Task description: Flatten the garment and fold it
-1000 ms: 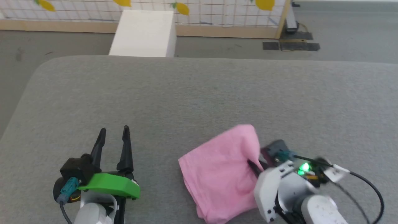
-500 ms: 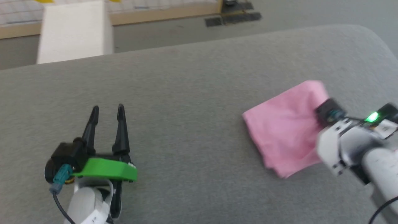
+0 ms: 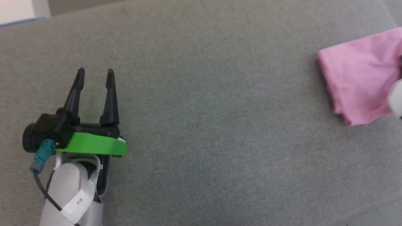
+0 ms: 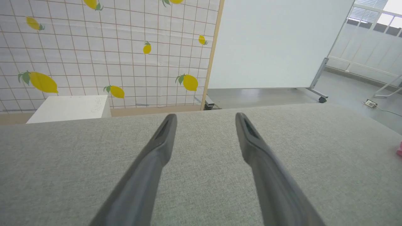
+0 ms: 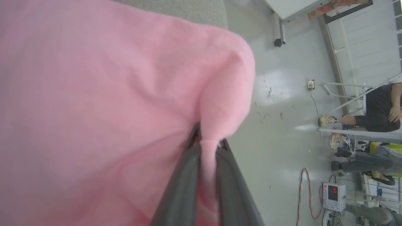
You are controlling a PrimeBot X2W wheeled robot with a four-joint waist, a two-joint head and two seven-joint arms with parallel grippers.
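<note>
Light pink, thin soft-fabric garment: a folded, roughly square packet at the upper right edge of the head view, partly cut off by the frame. No sleeve or tag can be made out.

Right gripper: clenched on a narrow pinch of the pink cloth, the fabric squeezed into a ridge between its two dark fingers. In its wrist view the garment drapes across the left and centre.

Left gripper: released, fingers spread, nothing between them, low over the grey woven padded surface at the left of the head view. Well apart from the garment.

Step in hand, as I read it: moving the folded garment by one pinched edge to the right side of the table to set it aside. To do it well:
- keep the pull low and slow, since thin cloth slips out of a small pinch
- drag toward the right side of the table
- keep the free gripper clear of the garment

Edges: in the right wrist view the surface's rounded corner sits at the top, with pale floor right of the cloth, so drop-off risk is on that side. There is wide open room between the grippers.
</note>
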